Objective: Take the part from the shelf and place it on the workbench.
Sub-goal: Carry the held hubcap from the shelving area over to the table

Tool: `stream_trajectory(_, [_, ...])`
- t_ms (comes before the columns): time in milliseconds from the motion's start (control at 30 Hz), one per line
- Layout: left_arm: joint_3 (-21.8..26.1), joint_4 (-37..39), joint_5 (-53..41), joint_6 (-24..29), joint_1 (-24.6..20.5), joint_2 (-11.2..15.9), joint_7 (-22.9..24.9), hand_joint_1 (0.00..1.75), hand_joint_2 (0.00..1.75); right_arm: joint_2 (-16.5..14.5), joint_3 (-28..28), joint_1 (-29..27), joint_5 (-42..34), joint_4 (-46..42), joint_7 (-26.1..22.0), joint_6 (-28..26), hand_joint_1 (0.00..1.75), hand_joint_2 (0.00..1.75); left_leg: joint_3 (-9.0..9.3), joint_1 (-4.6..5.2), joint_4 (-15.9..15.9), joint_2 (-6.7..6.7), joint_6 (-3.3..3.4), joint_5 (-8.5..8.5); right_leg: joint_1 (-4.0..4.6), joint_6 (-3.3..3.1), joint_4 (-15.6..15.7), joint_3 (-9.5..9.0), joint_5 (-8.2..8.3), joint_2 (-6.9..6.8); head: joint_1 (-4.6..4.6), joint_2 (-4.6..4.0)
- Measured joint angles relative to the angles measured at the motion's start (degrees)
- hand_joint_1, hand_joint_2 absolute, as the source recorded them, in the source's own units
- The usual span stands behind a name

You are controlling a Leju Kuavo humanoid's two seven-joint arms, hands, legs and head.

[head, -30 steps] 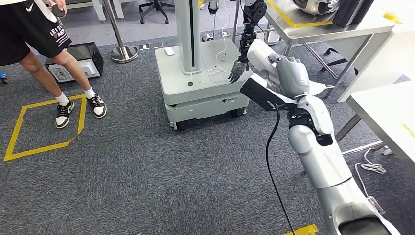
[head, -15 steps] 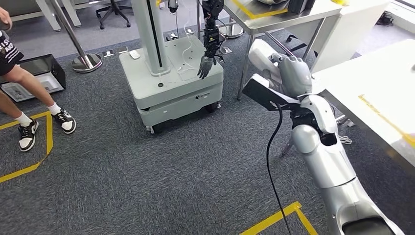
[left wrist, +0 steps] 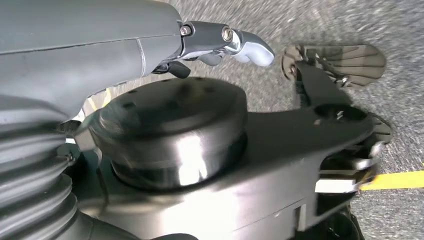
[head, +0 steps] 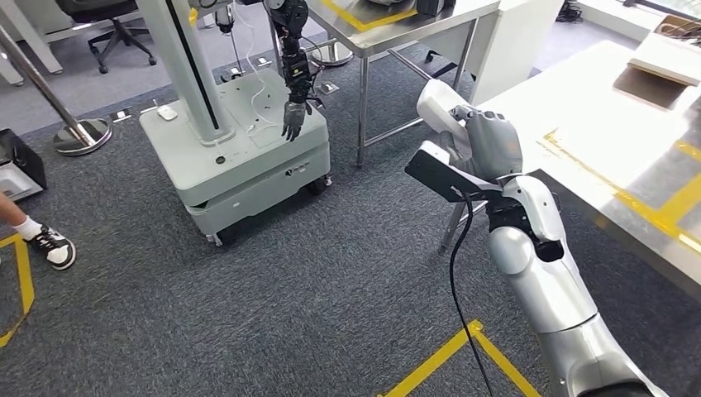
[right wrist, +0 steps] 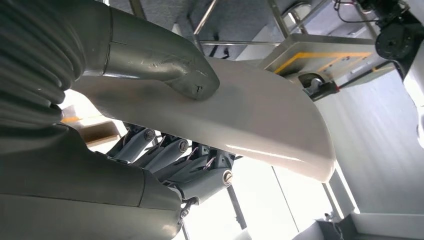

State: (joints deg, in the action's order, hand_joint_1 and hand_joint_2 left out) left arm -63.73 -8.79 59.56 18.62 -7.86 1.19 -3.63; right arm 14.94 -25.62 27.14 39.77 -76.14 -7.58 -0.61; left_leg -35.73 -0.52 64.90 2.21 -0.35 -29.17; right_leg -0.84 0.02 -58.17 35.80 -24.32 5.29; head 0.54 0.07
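Note:
My right hand [head: 489, 142] is raised in front of me and grips a white, smooth, curved part [head: 438, 102]. In the right wrist view the part [right wrist: 260, 117] lies across the hand, with the thick thumb [right wrist: 165, 65] pressed on one face and the darker fingers [right wrist: 175, 155] on the other. The white workbench [head: 595, 141], marked with yellow tape, stands just to the right of that hand. In the left wrist view my left hand [left wrist: 150, 45] hangs over the grey carpet with nothing in it, one finger [left wrist: 247, 45] reaching out straight.
Ahead on the left stands another machine on a wheeled grey base [head: 240, 157], its dark arm and hand [head: 293, 117] hanging down. Behind it is a steel table [head: 388, 25]. A person's shoe [head: 54, 247] is at the far left. Yellow floor tape [head: 438, 360] runs near my feet.
The whole picture has shifted left, so the camera has turned right. The workbench now takes up more of the right side. My right hand keeps its hold on the white part.

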Motion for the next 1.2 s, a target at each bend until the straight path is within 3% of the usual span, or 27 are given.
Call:
stream_trajectory(67, [0.0,0.0,0.0,0.0,-0.1,0.0,0.1,0.0,1.75,0.0,-0.1,2.3,-1.1,0.7,-0.3,1.1,1.75,1.75,1.89,0.02,-4.3,1.83,0.37,1.3,-0.38,1.2,-0.2,0.76,0.28,2.16,-0.06,0.0])
stream_trajectory(100, [0.0,0.0,0.0,0.0,-0.2,0.0,0.2,0.0,1.75,0.1,-0.1,3.7,-1.7,1.3,-0.5,1.5,1.75,1.75,2.11,-0.02,-4.9,1.77,0.74,1.28,-0.56,1.81,-0.3,1.18,0.46,3.04,-0.09,0.0])
stream_trajectory(133, [0.0,0.0,-0.1,0.0,-0.4,0.0,0.2,0.0,1.75,0.1,-0.1,4.8,-2.1,1.9,-0.5,1.5,1.75,1.75,2.16,0.04,-5.1,0.92,1.17,1.49,-0.56,2.18,-0.6,1.51,0.35,2.45,-0.11,0.0])
stream_trajectory(167, [0.0,0.0,-0.1,0.0,-0.5,0.0,0.2,0.0,1.75,0.1,-0.1,5.7,-2.3,2.4,-0.4,1.4,1.75,1.75,2.23,0.01,-5.4,0.2,1.56,1.68,-0.39,2.38,-1.8,2.16,-0.4,0.96,-0.16,0.0])
stream_trajectory(233, [0.0,0.0,-0.3,0.0,-0.6,0.0,0.2,0.0,1.75,-0.1,-0.1,7.7,-2.4,3.2,0.1,0.7,1.75,1.75,2.23,0.13,-5.6,-1.27,2.08,1.84,-0.01,2.56,-7.9,5.02,-3.61,-3.08,-0.26,0.0])
stream_trajectory(300, [0.0,0.1,-0.5,0.0,-0.6,0.0,0.2,0.0,1.75,-0.3,-0.1,9.6,-2.4,4.1,0.6,0.0,1.75,1.75,2.2,0.32,-5.6,-2.85,2.3,1.74,0.02,2.72,-15.3,8.48,-6.47,-4.6,-0.29,0.0])
stream_trajectory(333, [0.0,0.1,-0.5,0.0,-0.6,0.0,0.2,0.0,1.75,-0.4,0.0,10.4,-2.4,4.5,1.0,-0.2,1.75,1.75,2.22,0.35,-5.5,-3.67,2.36,1.68,0.01,2.74,-16.7,9.14,-6.54,-4.81,-0.3,0.0])
stream_trajectory(367, [0.0,0.1,-0.6,0.0,-0.7,0.0,0.2,0.0,1.75,-0.5,0.1,11.4,-2.4,5.1,1.3,-0.3,1.75,1.75,2.26,0.36,-5.5,-4.46,2.36,1.59,0.02,2.72,-15.8,8.57,-5.53,-5.01,-0.3,0.0])
stream_trajectory(400, [0.0,0.1,-0.6,0.0,-0.9,-0.1,0.3,0.0,1.75,-0.5,0.2,12.6,-2.5,5.6,1.7,-0.2,1.75,1.75,2.33,0.37,-5.5,-5.22,2.3,1.48,0.05,2.63,-12.5,6.83,-3.76,-5.46,-0.3,0.0])
stream_trajectory(467, [0.0,0.1,-0.6,0.0,-1.3,-0.1,0.6,0.0,1.75,-0.7,0.5,15.5,-2.7,6.6,2.0,0.2,1.75,1.75,2.51,0.55,-5.4,-6.52,1.94,1.19,0.41,2.12,-4.1,2.31,-0.66,-7.68,-0.29,0.0])
stream_trajectory(533, [0.0,0.1,-0.5,0.0,-1.7,-0.1,0.9,0.0,1.75,-1.0,0.8,18.2,-3.0,8.2,1.9,0.5,1.75,1.75,2.76,0.76,-5.4,-7.58,1.35,0.89,0.91,1.33,-0.3,0.38,0.16,-8.74,-0.28,0.0])
stream_trajectory(600, [0.0,0.1,-0.3,0.0,-1.9,-0.1,1.1,0.0,1.75,-1.2,1.0,20.0,-3.2,9.9,1.4,0.8,1.75,1.75,3.16,0.8,-5.6,-8.6,0.71,0.64,0.99,0.59,-0.1,0.42,0.2,-7.45,-0.27,0.0])
stream_trajectory(667, [0.0,0.1,-0.2,0.0,-2.0,0.0,1.1,0.0,1.75,-1.5,1.3,21.1,-3.3,11.4,0.9,0.9,1.75,1.75,2.92,0.64,-4.5,-7.04,0.06,-0.22,0.6,-0.04,0.3,0.15,0.41,-6.32,-0.25,0.0])
stream_trajectory(700, [0.0,0.1,-0.1,0.0,-2.0,0.0,1.1,0.0,1.75,-1.7,1.3,21.5,-3.4,11.9,0.7,0.8,1.75,1.75,2.02,0.54,-2.5,-5.46,-0.22,-1.36,0.36,-0.35,0.5,-0.01,0.51,-5.82,-0.24,0.0])
stream_trajectory(767, [0.0,0.1,0.1,0.0,-1.9,0.0,1.1,0.0,1.75,-2.3,1.4,21.9,-3.4,13.0,0.4,0.3,1.75,1.75,-1.6,0.32,4.7,-2.83,-0.56,-4.66,0.21,-0.75,0.5,-0.08,0.49,-4.69,-0.23,0.0])
stream_trajectory(833, [0.0,0.1,0.4,0.0,-1.6,0.0,1.2,0.0,1.75,-3.0,1.4,21.6,-3.4,13.6,0.3,0.0,1.75,1.75,-4.84,0.27,10.4,-2.45,-0.77,-6.03,0.21,-0.82,0.4,-0.08,0.43,-3.18,-0.23,0.0])
stream_trajectory(867, [0.0,0.1,0.5,0.0,-1.6,0.0,1.3,0.0,1.75,-3.2,1.4,21.4,-3.4,13.8,0.3,0.0,1.75,1.75,-5.1,0.22,10.2,-2.39,-0.79,-5.02,0.18,-0.77,0.3,-0.09,0.4,-2.37,-0.23,0.0])
stream_trajectory(900, [0.0,0.1,0.6,0.0,-1.5,0.0,1.5,0.0,1.75,-3.4,1.4,21.3,-3.4,13.9,0.4,-0.1,1.75,1.75,-4.25,0.14,7.7,-2.14,-0.78,-3.02,0.12,-0.66,0.1,-0.1,0.33,-1.58,-0.23,0.0])
stream_trajectory(967, [0.0,0.1,0.8,0.0,-1.5,0.1,1.7,0.0,1.75,-3.6,1.4,21.2,-3.2,14.0,0.6,-0.1,1.75,1.75,-1.01,-0.27,-0.1,0.39,-0.84,0.89,-0.04,-0.12,-0.4,0.09,0.05,-0.08,-0.22,0.0])
stream_trajectory(1033, [0.0,0.2,0.9,0.0,-1.3,0.1,1.8,0.0,1.75,-3.8,1.4,21.3,-3.1,14.1,0.8,-0.1,1.75,1.75,0.91,-0.54,-4.3,2.63,-0.69,2.08,-0.19,0.7,-0.8,0.63,0.0,1.32,-0.22,0.0])
stream_trajectory(1067, [0.0,0.2,0.9,0.0,-1.3,0.1,1.8,0.0,1.75,-3.9,1.4,21.2,-3.1,14.2,0.9,-0.1,1.75,1.75,1.09,-0.45,-4.4,2.73,-0.46,1.88,-0.28,1.14,-0.8,0.89,0.17,2.03,-0.21,0.0])
stream_trajectory(1133, [0.0,0.2,1.0,0.0,-1.4,0.1,1.8,0.0,1.75,-3.9,1.4,21.1,-3.1,14.4,1.0,-0.1,1.75,1.75,1.24,-0.33,-4.6,1.24,0.41,2.16,-0.49,1.93,-0.5,1.11,0.44,2.67,-0.21,0.0])
stream_trajectory(1200, [0.0,0.2,1.0,0.0,-1.5,0.2,1.9,0.0,1.75,-3.9,1.6,21.2,-3.1,14.5,1.0,0.0,1.75,1.75,1.44,-0.38,-5.1,-0.22,1.26,2.43,-0.25,2.46,-2.8,2.31,-0.93,-0.18,-0.3,0.0])
